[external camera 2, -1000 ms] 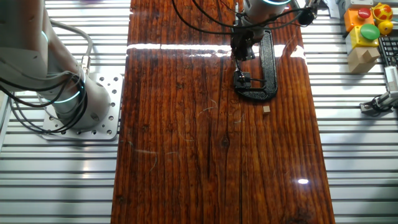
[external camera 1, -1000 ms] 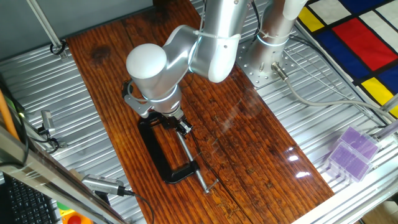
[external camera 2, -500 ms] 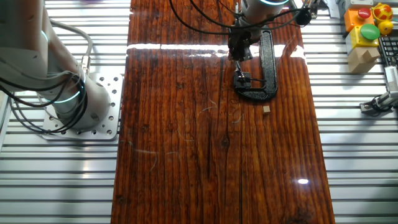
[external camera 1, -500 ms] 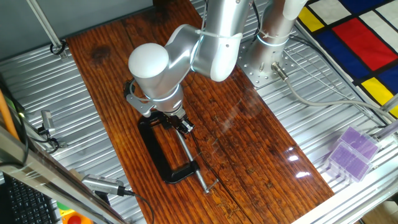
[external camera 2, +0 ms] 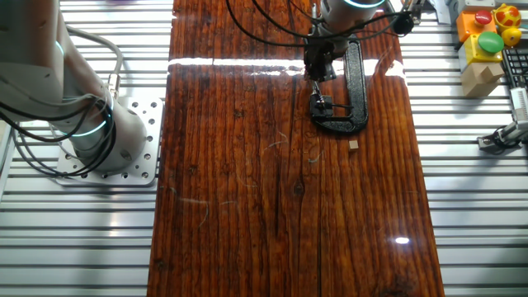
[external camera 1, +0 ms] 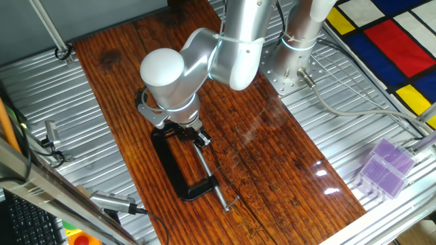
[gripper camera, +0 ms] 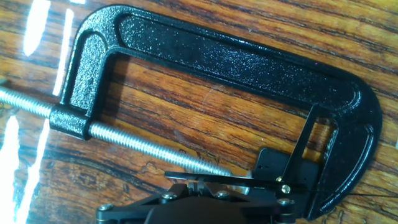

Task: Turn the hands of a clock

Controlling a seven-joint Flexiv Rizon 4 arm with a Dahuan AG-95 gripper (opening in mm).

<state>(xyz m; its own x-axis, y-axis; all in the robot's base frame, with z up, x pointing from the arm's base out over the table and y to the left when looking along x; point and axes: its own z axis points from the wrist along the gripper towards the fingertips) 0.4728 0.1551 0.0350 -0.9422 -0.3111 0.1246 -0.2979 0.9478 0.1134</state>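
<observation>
One black C-clamp (gripper camera: 217, 62) lies flat on the wooden table (external camera 2: 247, 206), and I read my gripper (external camera 1: 193, 133) as positioned directly above its jaw end.

1. Clock: in the hand view I see a small black clock (gripper camera: 280, 171) held in the clamp jaw, immediately ahead of the gripper body at the bottom edge of the frame. Thin black hands (gripper camera: 298, 152) radiate from a brass pivot; one points up toward the clamp frame, another runs sideways across the tip of the threaded screw (gripper camera: 143, 146).

2. Clamp: the screw meets the clock from one side, and the curved end of the frame backs it from the other. From the gripper, the screw extends away through the clamp's threaded boss and beyond.

3. Gripper state: the fingers are closed. In the hand view only dark hardware shows at the bottom edge, and in both fixed views the fingers show just below the wrist.

4. Surroundings: in the other fixed view, a small tan block (external camera 2: 353, 144) rests on the table just past the clamp's curved end, apart from the gripper.
</observation>
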